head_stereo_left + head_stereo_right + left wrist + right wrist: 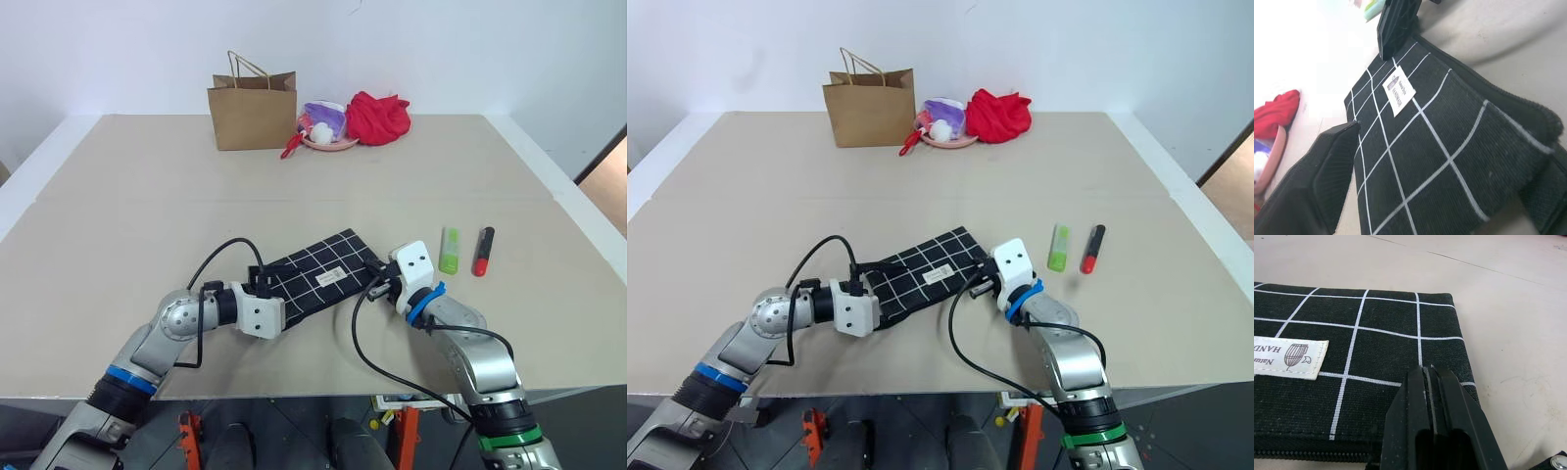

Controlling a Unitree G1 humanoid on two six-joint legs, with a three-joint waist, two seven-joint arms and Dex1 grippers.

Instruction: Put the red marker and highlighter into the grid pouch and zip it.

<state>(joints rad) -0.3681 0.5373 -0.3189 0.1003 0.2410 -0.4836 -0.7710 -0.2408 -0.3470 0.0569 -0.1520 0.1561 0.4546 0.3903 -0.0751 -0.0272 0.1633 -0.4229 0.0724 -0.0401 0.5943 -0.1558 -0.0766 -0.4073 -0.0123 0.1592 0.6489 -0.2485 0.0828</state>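
Note:
The grid pouch (318, 274) lies flat on the table in front of me, label up. My left gripper (259, 282) is at its near-left end, open, with one finger (1327, 171) on either side of the pouch's end. My right gripper (378, 288) is shut, its fingertips (1427, 382) resting on the pouch's right corner by the zipper edge; I cannot tell whether they pinch anything. The lime-green highlighter (450, 251) and the red marker (483, 252) lie side by side on the table, just right of the right gripper.
At the table's far edge stand a brown paper bag (253, 110), a pink bowl (328, 140) with purple and white items, and a red cloth bundle (378, 117). Bare tabletop spreads between them and the pouch. The table's near edge is close under my arms.

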